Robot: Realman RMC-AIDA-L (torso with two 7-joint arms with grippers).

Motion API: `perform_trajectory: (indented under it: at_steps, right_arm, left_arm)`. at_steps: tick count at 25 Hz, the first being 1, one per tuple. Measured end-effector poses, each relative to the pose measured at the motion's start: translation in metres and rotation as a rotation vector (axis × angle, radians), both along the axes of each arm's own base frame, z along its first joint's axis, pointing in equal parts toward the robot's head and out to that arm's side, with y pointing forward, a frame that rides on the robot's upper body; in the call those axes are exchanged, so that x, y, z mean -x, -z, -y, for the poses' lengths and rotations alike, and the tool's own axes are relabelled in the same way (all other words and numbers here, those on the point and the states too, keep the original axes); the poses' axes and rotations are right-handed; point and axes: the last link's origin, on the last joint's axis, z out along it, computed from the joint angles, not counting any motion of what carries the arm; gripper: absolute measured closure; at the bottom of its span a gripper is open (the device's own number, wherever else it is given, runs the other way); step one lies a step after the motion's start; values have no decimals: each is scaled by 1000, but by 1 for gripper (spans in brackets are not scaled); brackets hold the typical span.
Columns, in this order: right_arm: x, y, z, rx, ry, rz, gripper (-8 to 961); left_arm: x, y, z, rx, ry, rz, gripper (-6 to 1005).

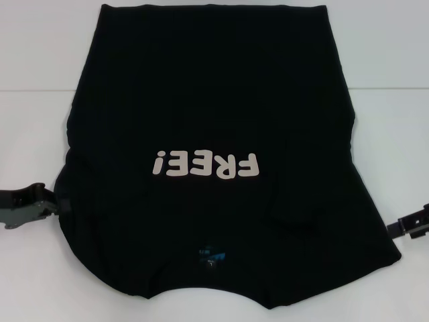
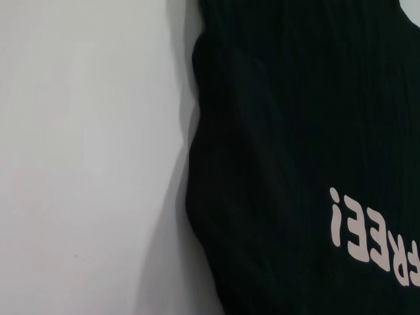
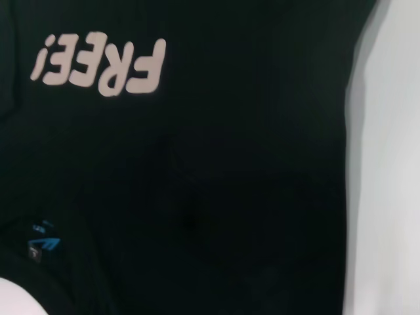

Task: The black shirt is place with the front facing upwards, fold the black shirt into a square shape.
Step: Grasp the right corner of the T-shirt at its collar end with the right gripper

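White table carries the black shirt, spread flat

Both end effector tips seen: left end effector & right end effector meet black shirt edges.

Shirts: one black shirt, spread on the desk.
Desks: one white desk under everything.
Printed words: one, the pale "FREE!" lettering on the shirt's chest, made of four letters and one exclamation mark.
Neck labels: one small blue label near the collar.
Tools: two, the left tool at the shirt's left edge and the right tool at its right edge.
Arms in view: two, one per tool, each showing only its end at the sides of the head view.
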Motion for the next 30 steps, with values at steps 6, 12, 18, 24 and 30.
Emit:
perform_trajectory:
  at_steps: [6, 12, 18, 24, 30]
  right_arm:
    - [-2, 10, 1, 13, 5, 35, 325]
    - [-1, 18, 2, 23, 1, 45, 326]
    - [0, 24, 3, 42, -4, 52, 325]
    - [0, 27, 3, 48, 1, 59, 326]
    - [2, 34, 2, 61, -4, 66, 344]
  left_arm:
    - [0, 0, -1, -2, 1, -2, 981]
    - [0, 0, -1, -1, 1, -1, 981]
    - [0, 1, 1, 0, -2, 0, 981]
    - [1, 2, 1, 0, -6, 3, 982]
    - [0, 2, 1, -1, -7, 3, 982]
